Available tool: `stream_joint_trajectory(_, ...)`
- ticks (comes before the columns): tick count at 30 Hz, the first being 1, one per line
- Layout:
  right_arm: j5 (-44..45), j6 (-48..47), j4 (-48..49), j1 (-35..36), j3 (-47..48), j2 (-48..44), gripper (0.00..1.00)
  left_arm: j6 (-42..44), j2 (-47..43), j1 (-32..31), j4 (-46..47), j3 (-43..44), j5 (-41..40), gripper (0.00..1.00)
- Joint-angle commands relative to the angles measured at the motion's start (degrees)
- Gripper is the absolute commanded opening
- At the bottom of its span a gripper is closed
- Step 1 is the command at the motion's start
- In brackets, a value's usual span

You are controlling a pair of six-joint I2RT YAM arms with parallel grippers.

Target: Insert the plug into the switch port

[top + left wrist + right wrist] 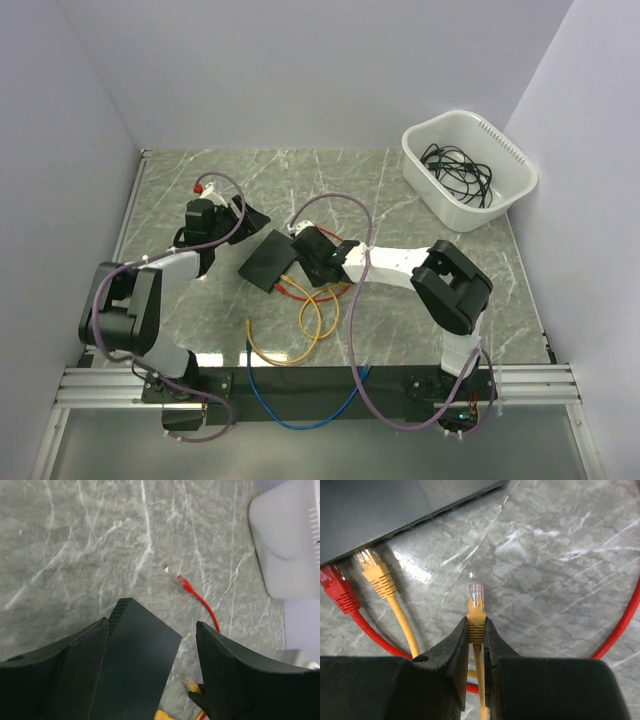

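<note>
The switch (267,260) is a thin flat black box on the marble table, also in the left wrist view (135,665) and at the top left of the right wrist view (395,510). My right gripper (476,622) is shut on the yellow boot of the plug (475,596), whose clear tip points forward a short way from the switch's edge. From above, the right gripper (296,272) sits at the switch's right side. My left gripper (152,622) is open above the switch's far corner. Its left finger is near one edge, and a wide gap remains on the right.
Another yellow plug (372,565) and a red plug (332,580) lie at the switch's edge. A loose red plug (184,583) lies beyond the switch. Yellow cable loops (295,335) and a blue cable (300,415) lie near the front. A white tub (500,195) of black cables stands back right.
</note>
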Motion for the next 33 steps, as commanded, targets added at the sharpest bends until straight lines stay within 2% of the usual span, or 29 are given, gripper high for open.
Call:
stream_joint_trajectory(1, 6.5, -1.6, 2.5, 2.0, 4.0, 1.5, 0.00, -0.2, 3.0, 0.7, 6.8, 0.6, 3.8, 0.76)
stream_joint_trajectory(9, 9.1, -2.1, 1.5, 4.2, 7.1, 5.4, 0.00, -1.0, 7.8, 1.6, 9.5, 0.0, 5.0, 0.73)
stream_joint_trajectory(17, 8.2, -1.8, 1.1, 4.5, 9.7, 7.7, 0.00, -1.7, 10.8, 1.6, 11.4, -1.3, 6.4, 0.64)
stream_joint_trajectory(33, 7.0, -1.7, 1.2, 4.9, 13.9, 10.6, 0.00, -1.6, 12.3, 1.6, 13.4, -3.3, 7.2, 0.56)
